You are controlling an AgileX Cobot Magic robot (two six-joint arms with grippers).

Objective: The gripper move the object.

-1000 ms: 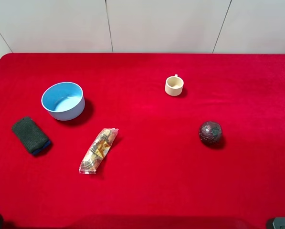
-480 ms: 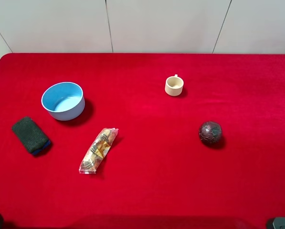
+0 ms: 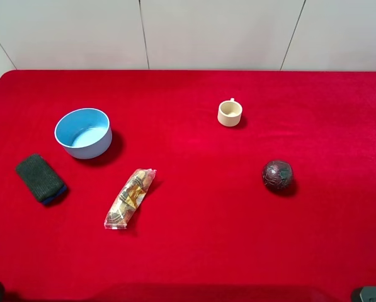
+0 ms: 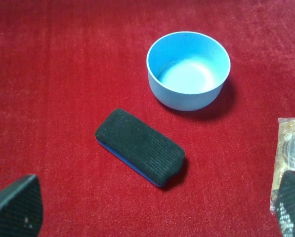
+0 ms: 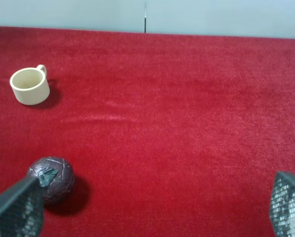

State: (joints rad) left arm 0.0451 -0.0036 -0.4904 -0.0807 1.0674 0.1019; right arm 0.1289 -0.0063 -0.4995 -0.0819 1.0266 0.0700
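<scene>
The light blue bowl stands upright and empty on the red cloth at the left. It also shows in the left wrist view. My left gripper is open and empty, its fingertips wide apart, well short of the bowl, with the dark sponge between them and it. My right gripper is open and empty, far from the bowl, with the dark ball near one fingertip. In the exterior high view only small bits of the arms show at the bottom corners.
A dark sponge with a blue underside lies in front of the bowl to the left. A clear snack packet lies to its right. A small cream cup and a dark ball sit on the right half.
</scene>
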